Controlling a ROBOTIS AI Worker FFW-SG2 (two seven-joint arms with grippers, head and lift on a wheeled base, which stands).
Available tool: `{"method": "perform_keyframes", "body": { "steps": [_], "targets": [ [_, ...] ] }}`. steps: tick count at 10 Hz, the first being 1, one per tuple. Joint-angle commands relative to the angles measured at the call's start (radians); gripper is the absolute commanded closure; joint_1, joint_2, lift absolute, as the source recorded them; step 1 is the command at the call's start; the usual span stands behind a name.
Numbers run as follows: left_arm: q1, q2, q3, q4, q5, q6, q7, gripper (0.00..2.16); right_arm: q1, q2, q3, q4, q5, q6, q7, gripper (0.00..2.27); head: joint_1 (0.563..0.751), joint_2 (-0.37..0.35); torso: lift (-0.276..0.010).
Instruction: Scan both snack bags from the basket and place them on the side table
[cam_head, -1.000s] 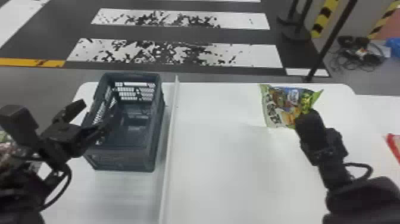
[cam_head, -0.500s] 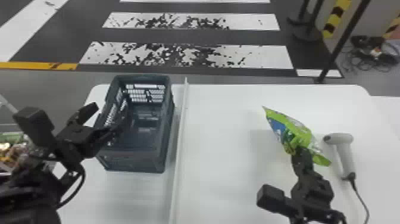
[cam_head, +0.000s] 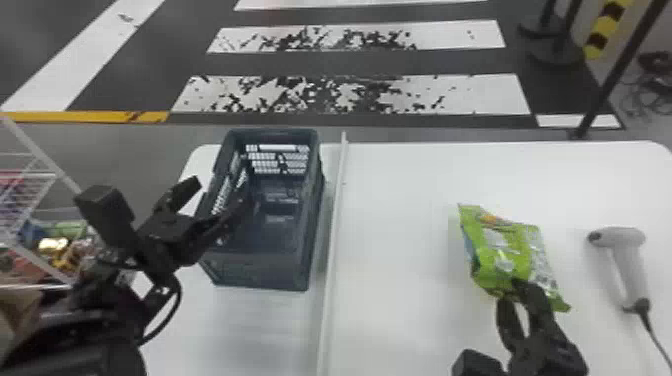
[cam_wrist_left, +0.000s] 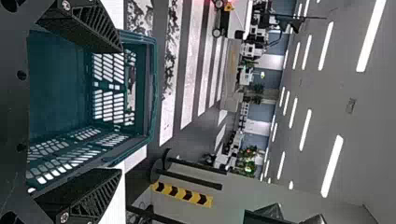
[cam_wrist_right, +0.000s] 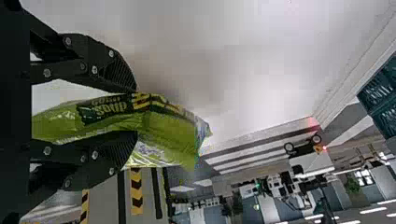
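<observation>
My right gripper (cam_head: 520, 295) is shut on a green snack bag (cam_head: 510, 250) over the right part of the white table. In the right wrist view the right gripper (cam_wrist_right: 133, 112) has its two fingers on either side of the bag (cam_wrist_right: 163, 133). At the left, my left gripper (cam_head: 220, 210) stands open at the dark basket's (cam_head: 260, 270) left side. The left wrist view has the left gripper (cam_wrist_left: 120, 109) with fingers wide apart and the basket (cam_wrist_left: 56, 84) between and beyond them. No bag is visible inside the basket.
A grey handheld scanner (cam_head: 632, 265) with a cable lies right of the bag. A raised white strip (cam_head: 335, 240) runs along the table (cam_head: 400, 320) beside the basket. A wire rack (cam_head: 30, 200) with colourful packets stands at the far left.
The bag has turned, its plain green side now showing in the head view, and the right gripper has moved lower in that view. The head view has shifted. The left gripper stays beside the basket.
</observation>
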Motion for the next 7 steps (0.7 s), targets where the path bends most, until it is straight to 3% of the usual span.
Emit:
{"method": "perform_keyframes", "body": {
  "steps": [1,3,4,5,6,7],
  "targets": [
    [0.002,0.001,0.0,0.0,0.0,-0.006,-0.001,0.09,0.027,-0.016,-0.048,-0.088,-0.154,0.001,0.072,0.05,0.695,0.135,-0.075],
    [0.004,0.001,0.0,0.0,0.002,-0.009,-0.001,0.09,0.053,-0.014,-0.201,-0.216,-0.487,0.013,0.244,0.05,0.695,0.145,-0.075],
    [0.005,0.001,0.0,0.0,0.003,-0.012,-0.001,0.09,0.055,-0.01,-0.275,-0.26,-0.618,0.041,0.287,0.08,0.695,0.152,-0.075],
    [0.007,0.001,0.0,-0.002,0.005,-0.012,-0.003,0.09,0.05,0.004,-0.369,-0.3,-0.765,0.065,0.336,0.3,0.695,0.147,-0.075],
    [0.01,0.001,0.0,-0.002,0.003,-0.012,-0.003,0.09,0.033,0.029,-0.442,-0.314,-0.863,0.093,0.376,0.83,0.695,0.136,-0.075],
    [0.013,0.001,0.0,-0.003,0.003,-0.009,-0.003,0.09,0.012,0.052,-0.465,-0.314,-0.88,0.093,0.376,1.64,0.695,0.131,-0.075]
  ]
}}
